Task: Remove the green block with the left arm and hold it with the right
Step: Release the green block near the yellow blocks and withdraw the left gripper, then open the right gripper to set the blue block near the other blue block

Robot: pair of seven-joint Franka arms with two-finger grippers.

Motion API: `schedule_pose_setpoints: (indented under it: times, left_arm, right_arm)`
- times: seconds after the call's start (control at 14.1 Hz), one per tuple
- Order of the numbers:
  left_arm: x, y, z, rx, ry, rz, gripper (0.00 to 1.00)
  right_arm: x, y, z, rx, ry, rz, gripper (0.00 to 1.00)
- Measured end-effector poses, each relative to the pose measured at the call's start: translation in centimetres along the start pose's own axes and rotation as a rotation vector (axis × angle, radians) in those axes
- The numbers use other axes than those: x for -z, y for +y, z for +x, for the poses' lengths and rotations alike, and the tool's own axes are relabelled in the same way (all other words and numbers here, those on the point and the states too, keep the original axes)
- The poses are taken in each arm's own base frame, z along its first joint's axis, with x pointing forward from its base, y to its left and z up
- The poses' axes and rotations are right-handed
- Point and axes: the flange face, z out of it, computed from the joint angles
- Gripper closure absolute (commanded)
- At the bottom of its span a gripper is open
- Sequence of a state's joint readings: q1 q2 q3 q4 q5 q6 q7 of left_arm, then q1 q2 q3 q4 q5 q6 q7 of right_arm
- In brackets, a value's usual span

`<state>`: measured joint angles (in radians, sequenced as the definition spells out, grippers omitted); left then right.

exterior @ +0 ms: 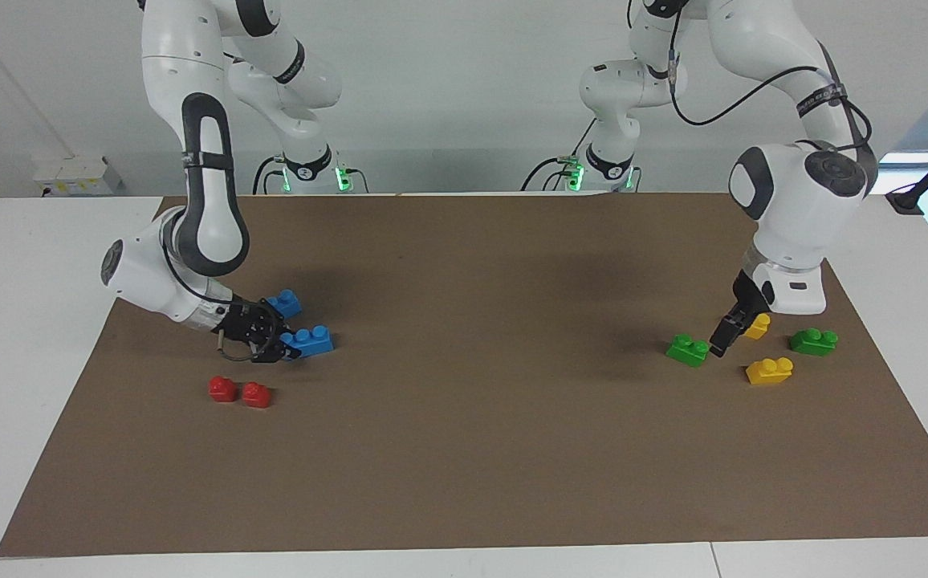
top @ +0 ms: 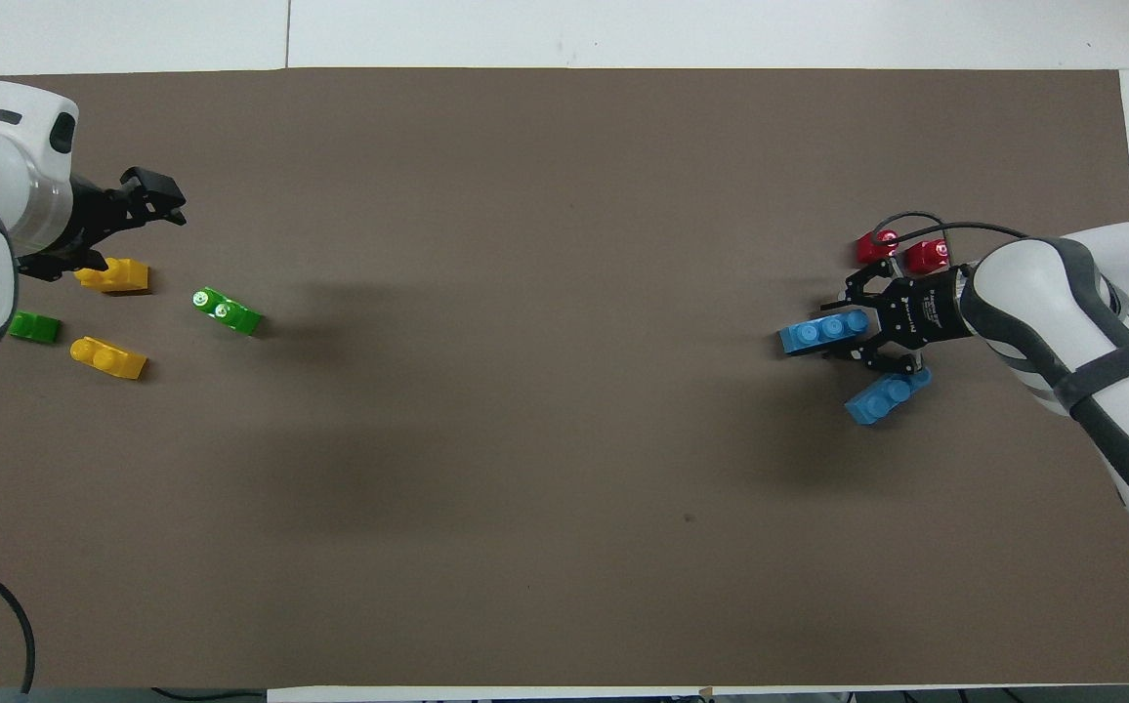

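Observation:
The bright green block (exterior: pixel 687 350) lies alone on the brown mat near the left arm's end; it also shows in the overhead view (top: pixel 226 310). My left gripper (exterior: pixel 723 339) hangs high just beside it, between it and a yellow brick (exterior: pixel 758 325), open and empty; it also shows in the overhead view (top: pixel 156 195). My right gripper (exterior: pixel 271 337) is low at the right arm's end, half open at a blue brick (exterior: pixel 309 341) that rests on the mat; both also show in the overhead view, the gripper (top: pixel 859 330) and the brick (top: pixel 821 333).
A darker green brick (exterior: pixel 814 341) and a second yellow brick (exterior: pixel 769 370) lie near the left gripper. A second blue brick (exterior: pixel 284 303) and two red bricks (exterior: pixel 223 389) (exterior: pixel 256 394) lie around the right gripper. The brown mat (exterior: pixel 480 433) covers the table.

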<state>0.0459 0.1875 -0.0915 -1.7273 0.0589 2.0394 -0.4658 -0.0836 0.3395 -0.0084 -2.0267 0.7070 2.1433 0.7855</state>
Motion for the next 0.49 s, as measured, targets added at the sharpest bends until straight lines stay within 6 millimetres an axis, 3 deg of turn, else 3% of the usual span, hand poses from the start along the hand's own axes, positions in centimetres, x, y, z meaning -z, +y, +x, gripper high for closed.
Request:
schedule_pose_setpoints:
  times: [0.21, 0.49]
  left_arm:
    - [4.8, -0.8, -0.9, -0.149, -0.005, 0.011, 0.00]
    - [12.6, -2.2, -3.7, -0.182, -0.057, 0.027, 0.00]
  right_arm:
    - [0.0, -0.1, -0.3, -0.003, 0.000, -0.001, 0.07]
    - [1.1, -0.6, -1.3, -0.009, -0.017, -0.002, 0.06]
